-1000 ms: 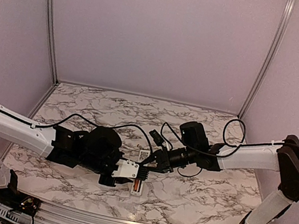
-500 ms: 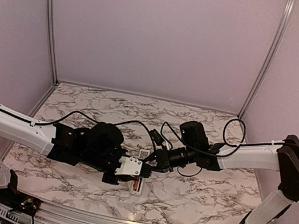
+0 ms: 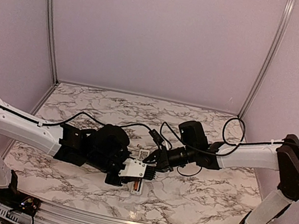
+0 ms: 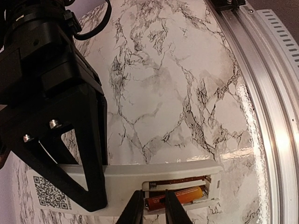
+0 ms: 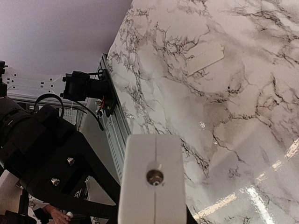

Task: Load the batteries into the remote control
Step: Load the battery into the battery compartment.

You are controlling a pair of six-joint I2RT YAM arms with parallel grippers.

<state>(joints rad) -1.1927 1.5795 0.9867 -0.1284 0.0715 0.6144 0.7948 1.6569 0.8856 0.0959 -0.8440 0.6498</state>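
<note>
We clamp light, stiff remote control [image 4: 140, 175] by middle in right gripper [image 4: 96, 191]. Battery [image 4: 180, 195], bottom middle: tiny, slippy, pinch sides; left gripper [image 4: 152, 210] grip unclear.

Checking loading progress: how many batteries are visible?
1 battery: in the open bay of the remote control, at the left gripper's fingertips. A second may be hidden.

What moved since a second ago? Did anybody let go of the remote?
The left arm slid a little to the right, bringing the left pincer further over the remote, at the battery in its bay. Nothing was let go: the right pincer grips the remote as before, and the remote stayed where it was.
</note>
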